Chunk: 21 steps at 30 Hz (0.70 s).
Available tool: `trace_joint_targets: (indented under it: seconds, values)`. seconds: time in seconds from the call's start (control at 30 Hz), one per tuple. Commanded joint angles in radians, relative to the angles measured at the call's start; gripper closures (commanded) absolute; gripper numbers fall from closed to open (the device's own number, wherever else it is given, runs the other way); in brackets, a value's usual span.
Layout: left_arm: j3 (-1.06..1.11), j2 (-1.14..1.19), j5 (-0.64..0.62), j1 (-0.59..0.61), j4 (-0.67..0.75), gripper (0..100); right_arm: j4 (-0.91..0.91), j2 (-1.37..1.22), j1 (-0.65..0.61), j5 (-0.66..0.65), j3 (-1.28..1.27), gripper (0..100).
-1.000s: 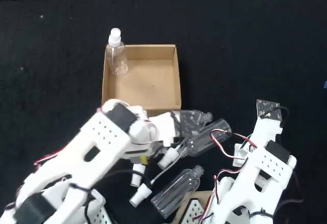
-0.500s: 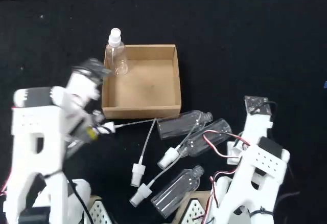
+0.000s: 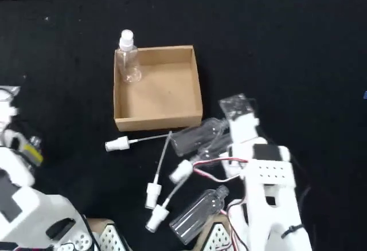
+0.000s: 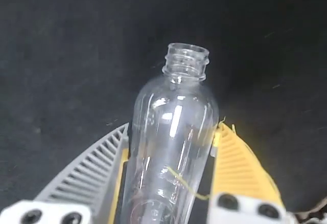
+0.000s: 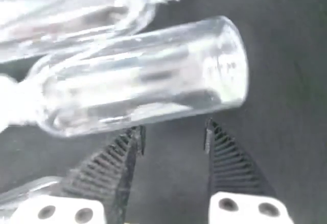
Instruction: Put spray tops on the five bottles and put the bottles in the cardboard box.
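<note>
My left gripper is shut on a clear uncapped bottle, neck pointing away from the wrist, and sits at the table's left edge. My right gripper is open, its fingertips just short of a lying clear bottle. In the high view the right arm sits over two lying bottles in front of the cardboard box. A third bottle lies nearer the front. One bottle with a spray top stands at the box's back left corner.
Loose spray tops with long tubes lie in front of the box: one to the left, two nearer the front, another at the neck of a lying bottle. Black cloth covers the table, with free room behind and to the right.
My left arm swung from the bottle pile out to the table's left edge, and a spray top now lies left of the pile. The right arm moved left onto the lying bottles.
</note>
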State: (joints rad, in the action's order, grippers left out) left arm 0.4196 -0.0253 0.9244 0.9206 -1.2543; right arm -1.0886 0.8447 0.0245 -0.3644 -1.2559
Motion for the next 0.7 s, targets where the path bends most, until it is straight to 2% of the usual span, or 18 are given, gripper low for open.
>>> trace_joint_targets:
  seconds: [0.0,0.1,0.33,0.5,0.67]
  values:
    - [-0.117,0.058,0.089,0.096,0.006,74,0.021,0.039,-0.109,0.043,0.064,81.8]
    - [-0.137,0.066,0.147,0.110,0.008,66,0.058,0.039,-0.127,0.058,0.038,81.8]
    - [-0.168,0.071,0.376,0.088,0.009,68,0.103,0.039,-0.124,0.057,-0.019,81.8]
    - [-0.117,0.072,0.396,0.056,0.015,68,0.064,0.041,-0.081,0.055,0.008,81.8]
    - [-0.081,0.072,0.402,0.047,0.018,68,-0.071,0.041,0.005,0.005,0.134,81.8]
